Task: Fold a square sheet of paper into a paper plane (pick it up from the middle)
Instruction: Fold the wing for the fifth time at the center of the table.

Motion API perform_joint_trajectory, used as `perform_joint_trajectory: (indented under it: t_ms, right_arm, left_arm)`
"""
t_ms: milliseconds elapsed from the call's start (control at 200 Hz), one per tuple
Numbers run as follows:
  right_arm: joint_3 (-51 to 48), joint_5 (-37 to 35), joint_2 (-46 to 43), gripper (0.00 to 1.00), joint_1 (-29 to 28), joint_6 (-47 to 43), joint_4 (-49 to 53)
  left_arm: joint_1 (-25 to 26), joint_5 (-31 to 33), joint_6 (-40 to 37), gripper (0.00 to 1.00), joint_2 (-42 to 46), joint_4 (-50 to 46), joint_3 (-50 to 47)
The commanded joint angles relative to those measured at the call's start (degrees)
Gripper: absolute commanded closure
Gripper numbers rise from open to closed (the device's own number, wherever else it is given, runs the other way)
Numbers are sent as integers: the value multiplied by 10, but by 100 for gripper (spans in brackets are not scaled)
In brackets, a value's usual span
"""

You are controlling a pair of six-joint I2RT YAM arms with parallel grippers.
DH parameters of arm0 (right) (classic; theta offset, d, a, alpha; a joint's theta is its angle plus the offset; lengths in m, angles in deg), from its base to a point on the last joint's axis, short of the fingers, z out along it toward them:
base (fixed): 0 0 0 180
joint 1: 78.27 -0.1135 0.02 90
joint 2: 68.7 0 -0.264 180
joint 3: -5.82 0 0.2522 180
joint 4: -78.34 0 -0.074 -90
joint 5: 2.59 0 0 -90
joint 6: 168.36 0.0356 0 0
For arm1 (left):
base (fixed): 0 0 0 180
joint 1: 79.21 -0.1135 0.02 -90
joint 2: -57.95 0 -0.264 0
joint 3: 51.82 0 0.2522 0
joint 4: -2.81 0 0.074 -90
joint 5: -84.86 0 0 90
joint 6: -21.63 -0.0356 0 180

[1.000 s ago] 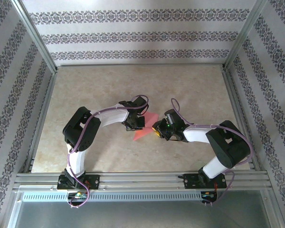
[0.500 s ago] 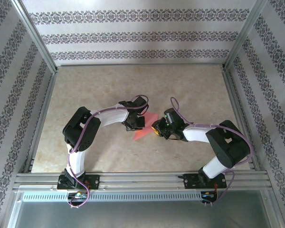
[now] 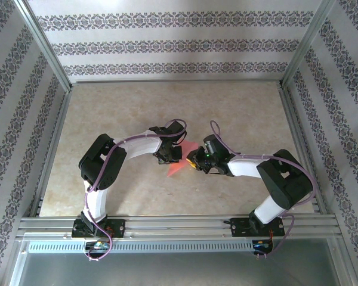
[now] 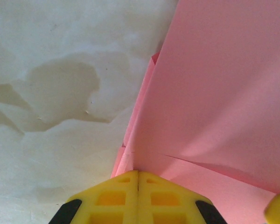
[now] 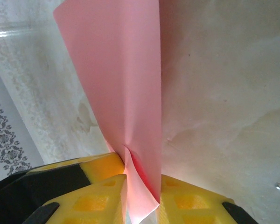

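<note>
The square sheet of paper (image 3: pixel 179 164) is pink and folded into layers, held by my left gripper at the table's middle, its point toward the near edge. My left gripper (image 3: pixel 174 156) is shut on its left side. In the left wrist view the yellow jaws (image 4: pixel 138 171) meet with the paper's (image 4: pixel 214 93) folded edge pinched at their tip. My right gripper (image 3: pixel 193 161) is closing on the right side. In the right wrist view a creased fold of the paper (image 5: pixel 121 70) sits between the right gripper's (image 5: pixel 142 177) narrow jaws and touches both fingers.
The beige marbled tabletop (image 3: pixel 125 107) is bounded by patterned walls and aluminium rails (image 3: pixel 179 225) at the near edge. A yellow fingertip of the right gripper (image 4: pixel 277 211) shows at the bottom right of the left wrist view.
My right gripper has shifted slightly left toward the left gripper, and its jaws have narrowed on the paper. The left arm has not moved.
</note>
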Motion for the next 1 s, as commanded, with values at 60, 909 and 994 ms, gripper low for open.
perform_joint_trajectory:
  t_ms: [60,909,994]
  right_arm:
    - [7,11,15,77,-6,-7,-18]
    - [-8,-22,-90,96,64,-38,92]
    - [-6,-23,-102,96,79,-41,121]
  left_arm:
    - [5,3,6,95,-12,-10,-17]
    - [-26,-83,-121,30,144,182,-91]
    - [-19,-93,-159,21,153,248,-125]
